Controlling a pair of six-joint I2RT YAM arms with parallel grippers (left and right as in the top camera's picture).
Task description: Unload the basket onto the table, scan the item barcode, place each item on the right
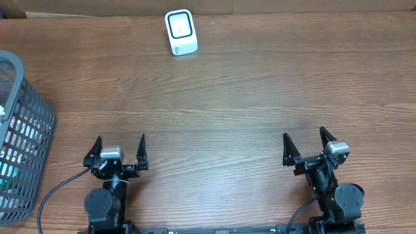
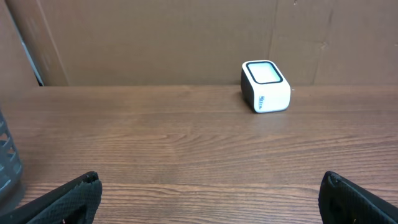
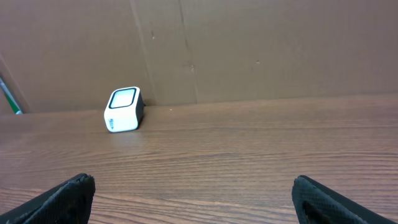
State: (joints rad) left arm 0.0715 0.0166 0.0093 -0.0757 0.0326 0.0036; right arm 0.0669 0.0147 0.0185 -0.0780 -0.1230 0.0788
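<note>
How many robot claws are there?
2. The left black two-finger gripper is at the front left of the brown wooden table, by the grey mesh basket; the right black two-finger gripper is front right. None seems hidden.

Even, diffuse lighting; soft faint shadows; all views sharp, no glare.

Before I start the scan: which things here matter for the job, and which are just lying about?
For the job: white scanner; grey basket with items inside, too unclear to identify; left gripper and right gripper, both open and empty.
Just there: wooden table; cardboard wall behind it.
</note>
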